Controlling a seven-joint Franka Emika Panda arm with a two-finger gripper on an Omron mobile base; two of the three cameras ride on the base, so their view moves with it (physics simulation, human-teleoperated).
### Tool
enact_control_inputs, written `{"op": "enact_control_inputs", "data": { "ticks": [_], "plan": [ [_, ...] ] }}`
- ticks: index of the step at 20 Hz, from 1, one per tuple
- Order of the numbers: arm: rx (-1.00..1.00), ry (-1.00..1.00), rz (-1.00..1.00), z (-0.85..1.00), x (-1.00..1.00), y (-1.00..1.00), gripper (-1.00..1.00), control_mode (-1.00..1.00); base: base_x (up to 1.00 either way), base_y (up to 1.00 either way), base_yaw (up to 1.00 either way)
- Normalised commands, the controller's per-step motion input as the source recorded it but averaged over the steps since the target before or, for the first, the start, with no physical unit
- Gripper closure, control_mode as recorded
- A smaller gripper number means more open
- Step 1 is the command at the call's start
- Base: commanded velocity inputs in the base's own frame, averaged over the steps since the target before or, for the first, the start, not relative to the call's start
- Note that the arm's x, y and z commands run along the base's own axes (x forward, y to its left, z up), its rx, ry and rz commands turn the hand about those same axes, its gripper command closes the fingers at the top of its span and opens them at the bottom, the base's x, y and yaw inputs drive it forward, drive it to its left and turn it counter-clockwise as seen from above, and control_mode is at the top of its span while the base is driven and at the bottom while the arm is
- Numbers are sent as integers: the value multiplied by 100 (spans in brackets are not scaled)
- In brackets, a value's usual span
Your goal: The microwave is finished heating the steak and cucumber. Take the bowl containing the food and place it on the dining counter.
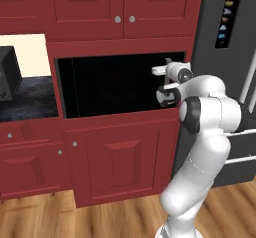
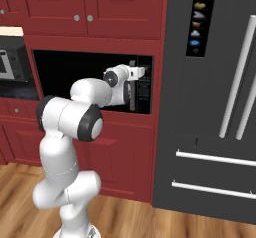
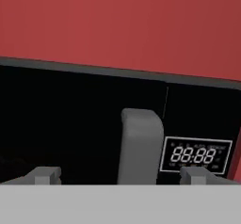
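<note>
Gripper [image 3: 120, 175] is straddling, jaws wide, the microwave [image 1: 115, 84] door's handle [image 3: 139, 145] at lower centre (a stiff bar, seemingly best clasped mid-length).

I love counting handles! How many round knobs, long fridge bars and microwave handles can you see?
Round knobs, left base view: 5
Fridge bar handles: 4
Microwave handle: 1
Total: 10
</note>
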Motion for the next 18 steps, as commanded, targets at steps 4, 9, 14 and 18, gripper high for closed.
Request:
{"op": "enact_control_inputs", "data": {
  "ticks": [4, 9, 14, 18],
  "plan": [
    [0, 7, 3, -21, 0, -53, -100, -100, 0, 0, 0],
    [0, 10, 0, -27, -2, -34, -100, -100, 0, 0, 0],
    [0, 6, 0, -8, 58, -5, -100, -100, 0, 0, 0],
    [0, 5, 0, 0, 72, -4, -100, -100, 0, 0, 0]
  ]
}}
